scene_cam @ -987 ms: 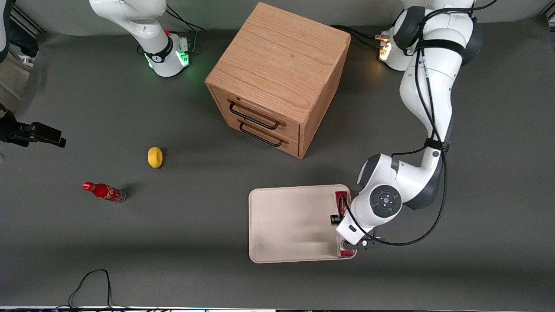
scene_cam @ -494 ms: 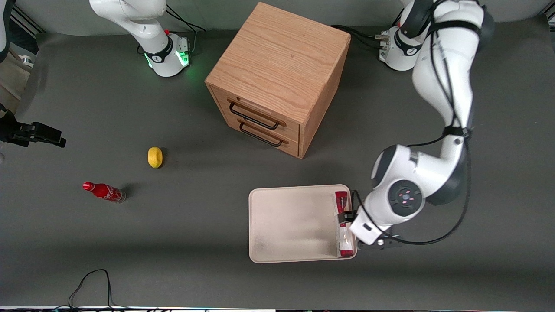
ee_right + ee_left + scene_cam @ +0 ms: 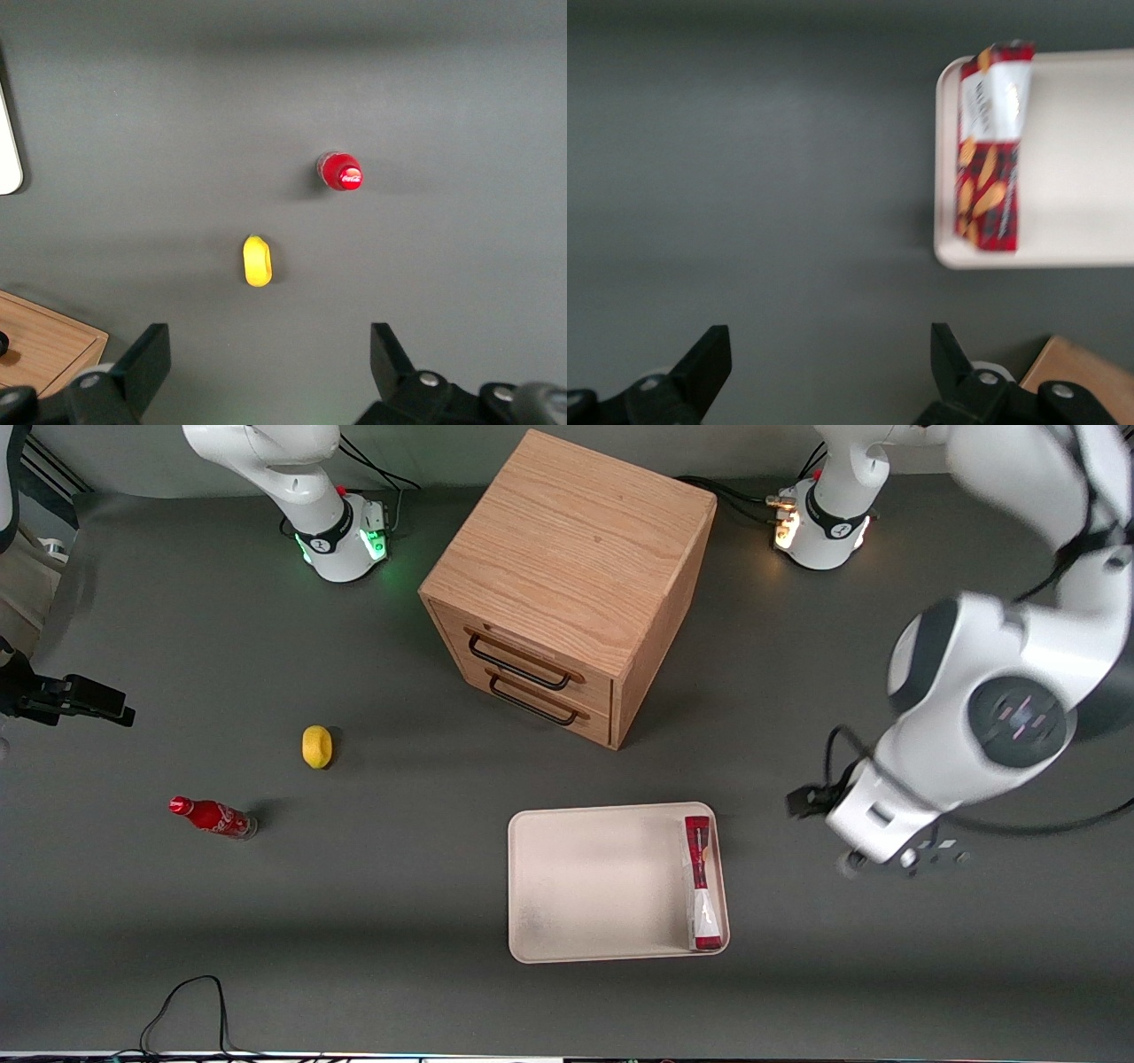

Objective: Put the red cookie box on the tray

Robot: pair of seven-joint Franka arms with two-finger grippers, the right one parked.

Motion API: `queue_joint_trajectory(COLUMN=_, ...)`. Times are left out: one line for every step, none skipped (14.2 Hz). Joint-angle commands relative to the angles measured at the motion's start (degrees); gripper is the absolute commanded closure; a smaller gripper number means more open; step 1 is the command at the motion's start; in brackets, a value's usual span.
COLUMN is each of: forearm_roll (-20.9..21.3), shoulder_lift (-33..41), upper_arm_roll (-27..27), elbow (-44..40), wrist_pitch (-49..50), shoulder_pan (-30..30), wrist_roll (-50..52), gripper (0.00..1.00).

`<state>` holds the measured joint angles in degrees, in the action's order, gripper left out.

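The red cookie box (image 3: 702, 883) is seen lying flat in the cream tray (image 3: 594, 886), lengthwise against the tray's short edge at the working arm's end of the table, with one end near the tray's corner closest to the front camera. The gripper (image 3: 831, 372) is held spread wide and empty above bare grey table (image 3: 886, 957), clear of the tray and off toward the working arm's end. The placing step is judged done; what is left is judged to be a clean retreat, best made upward and away so the cable and fingers are kept off the tray rim and the box is not nudged. On the box, golden cookie pictures and a white patch are seen, but no writing can be read. White script, seemingly Coca-Cola, is seen on the small red bottle (image 3: 213, 817) toward the parked arm's end.
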<state>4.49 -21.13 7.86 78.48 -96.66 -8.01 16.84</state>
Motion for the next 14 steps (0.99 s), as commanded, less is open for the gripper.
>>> queue_joint_trajectory(forearm_roll=0.3, shoulder_lift=15.0, upper_arm_roll=-1.4, elbow=17.0, wrist_pitch=-2.1, shoulder_pan=3.3, wrist_roll=-5.3, gripper=0.00)
queue_joint_trajectory(forearm_roll=-0.4, shoulder_lift=17.3, upper_arm_roll=-3.5, elbow=18.6, wrist_pitch=-1.4, shoulder_pan=3.1, wrist_roll=-5.5, gripper=0.00)
queue_joint_trajectory(forearm_roll=-0.6, shoulder_lift=19.1, upper_arm_roll=-4.3, elbow=18.9, wrist_pitch=-0.3, shoulder_pan=3.2, wrist_roll=-5.9, gripper=0.00)
queue_joint_trajectory(forearm_roll=-0.6, shoulder_lift=19.9, upper_arm_roll=-4.9, elbow=18.6, wrist_pitch=1.5, shoulder_pan=3.3, wrist_roll=-6.0, gripper=0.00)
queue_joint_trajectory(forearm_roll=-0.6, shoulder_lift=20.2, upper_arm_roll=-6.1, elbow=17.9, wrist_pitch=2.8, shoulder_pan=3.3, wrist_roll=-8.2, gripper=0.00)
queue_joint_trajectory(forearm_roll=-0.9, shoulder_lift=20.2, upper_arm_roll=-6.6, elbow=17.4, wrist_pitch=3.8, shoulder_pan=3.3, wrist_roll=-11.5, gripper=0.00)
queue_joint_trajectory(forearm_roll=-2.1, shoulder_lift=19.9, upper_arm_roll=-7.7, elbow=16.8, wrist_pitch=4.2, shoulder_pan=3.3, wrist_roll=-12.4, gripper=0.00)
queue_joint_trajectory(forearm_roll=-3.6, shoulder_lift=19.5, upper_arm_roll=-9.8, elbow=15.9, wrist_pitch=4.6, shoulder_pan=2.4, wrist_roll=-12.4, gripper=0.00)
queue_joint_trajectory(forearm_roll=-4.0, shoulder_lift=19.5, upper_arm_roll=-12.4, elbow=15.7, wrist_pitch=4.6, shoulder_pan=0.5, wrist_roll=-12.4, gripper=0.00)
queue_joint_trajectory(forearm_roll=-4.0, shoulder_lift=19.5, upper_arm_roll=-14.5, elbow=15.7, wrist_pitch=4.6, shoulder_pan=-1.3, wrist_roll=-12.4, gripper=0.00)
queue_joint_trajectory(forearm_roll=-4.0, shoulder_lift=19.5, upper_arm_roll=-14.7, elbow=15.5, wrist_pitch=4.6, shoulder_pan=-1.2, wrist_roll=-12.4, gripper=0.00)
queue_joint_trajectory(forearm_roll=-4.0, shoulder_lift=19.5, upper_arm_roll=-14.7, elbow=15.4, wrist_pitch=4.6, shoulder_pan=-1.1, wrist_roll=-12.3, gripper=0.00)
queue_joint_trajectory(forearm_roll=-3.8, shoulder_lift=19.5, upper_arm_roll=-14.7, elbow=15.3, wrist_pitch=4.6, shoulder_pan=-0.8, wrist_roll=-12.4, gripper=0.00)
queue_joint_trajectory(forearm_roll=-3.9, shoulder_lift=19.4, upper_arm_roll=-14.5, elbow=15.1, wrist_pitch=4.6, shoulder_pan=0.1, wrist_roll=-12.4, gripper=0.00)
